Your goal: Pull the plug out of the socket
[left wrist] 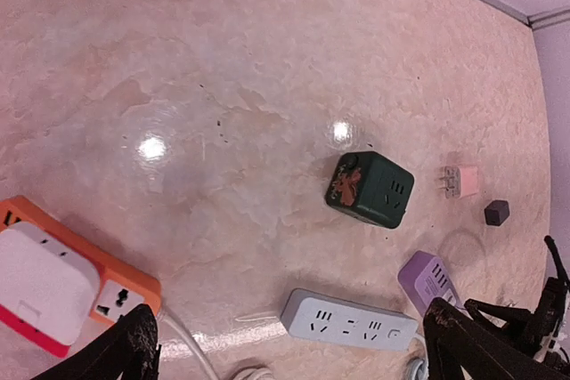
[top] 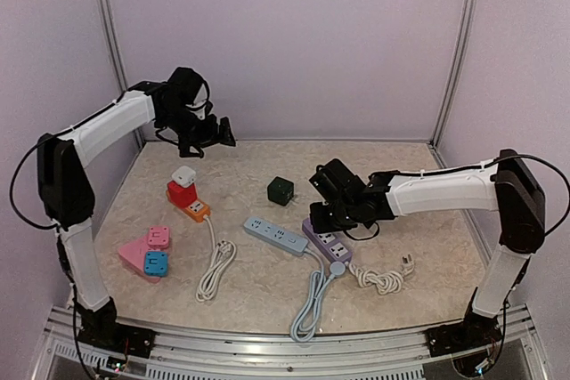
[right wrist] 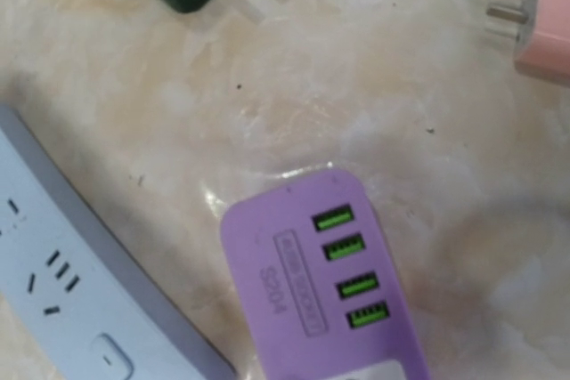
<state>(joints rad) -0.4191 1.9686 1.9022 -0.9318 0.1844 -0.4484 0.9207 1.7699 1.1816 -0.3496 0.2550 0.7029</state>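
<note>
The pink plug (right wrist: 545,17) lies loose on the worktop (top: 427,246), its two metal prongs bare. It is clear of the purple socket strip (right wrist: 307,295) and apart from that strip's far end. That end carries four green ports, and nothing is plugged into the part in view. The strip sits right of the worktop's middle, and its cable (top: 378,278) coils toward the near right corner.

The right pincer (top: 319,211) hangs low over the far end of the purple strip. Its fingers do not show in the wrist view, and from above I cannot tell how far apart they are or whether they grip anything.

Beside the purple strip on its left lies a grey-blue strip (top: 276,236), angled across the middle of the worktop. A dark green cube socket (left wrist: 370,189) stands beyond it toward the far edge, and a small dark block (left wrist: 496,212) lies near the plug.

The left pincer (left wrist: 289,309) is raised near the far left corner, with its fingers (left wrist: 134,349) spread wide and nothing between them. Under it, an orange strip (top: 198,212) carries a red and white adapter (top: 183,186). A pink socket block (top: 134,255) with pink and blue cubes sits by the left edge.
</note>
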